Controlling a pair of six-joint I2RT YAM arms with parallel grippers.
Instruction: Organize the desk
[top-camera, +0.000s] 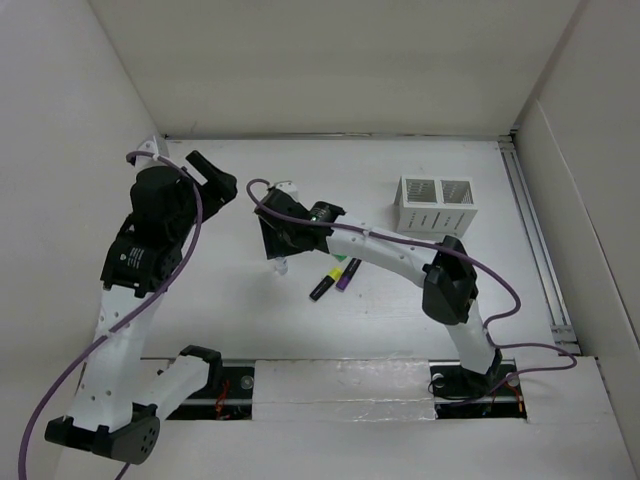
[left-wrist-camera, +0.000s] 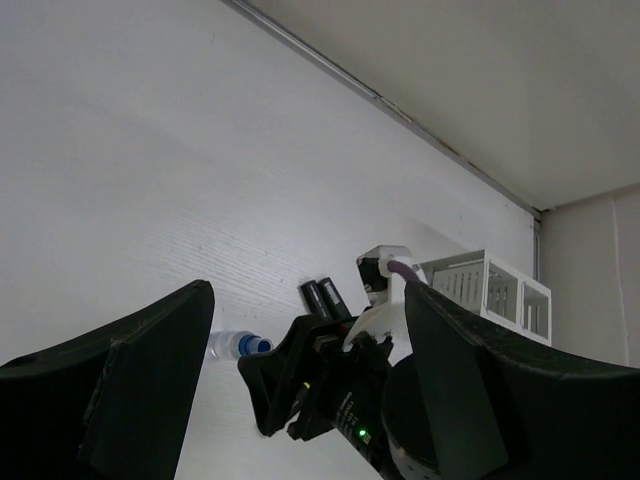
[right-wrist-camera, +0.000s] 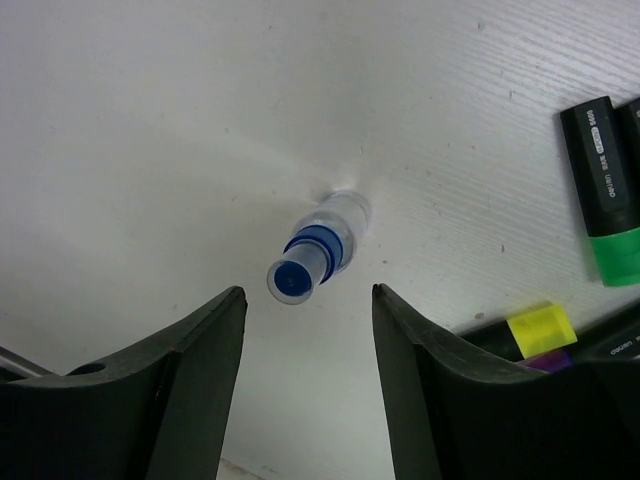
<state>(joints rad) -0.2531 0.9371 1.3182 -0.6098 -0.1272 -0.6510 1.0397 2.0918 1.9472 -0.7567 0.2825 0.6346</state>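
Observation:
The white desk (top-camera: 230, 320) holds a small clear tube with a blue cap (right-wrist-camera: 310, 260); it also shows in the top view (top-camera: 280, 266) and the left wrist view (left-wrist-camera: 240, 346). My right gripper (right-wrist-camera: 308, 296) is open just above the tube, a finger on each side, not touching it; in the top view it (top-camera: 275, 252) hangs mid-desk. Several highlighters lie to its right: green (right-wrist-camera: 606, 215), yellow-capped (right-wrist-camera: 540, 328), a cluster from above (top-camera: 335, 280). My left gripper (top-camera: 222, 180) is open, empty and raised at the back left.
A white slotted organizer box (top-camera: 437, 205) stands at the back right, also in the left wrist view (left-wrist-camera: 490, 290). White walls enclose the desk on three sides. A metal rail (top-camera: 535, 240) runs along the right edge.

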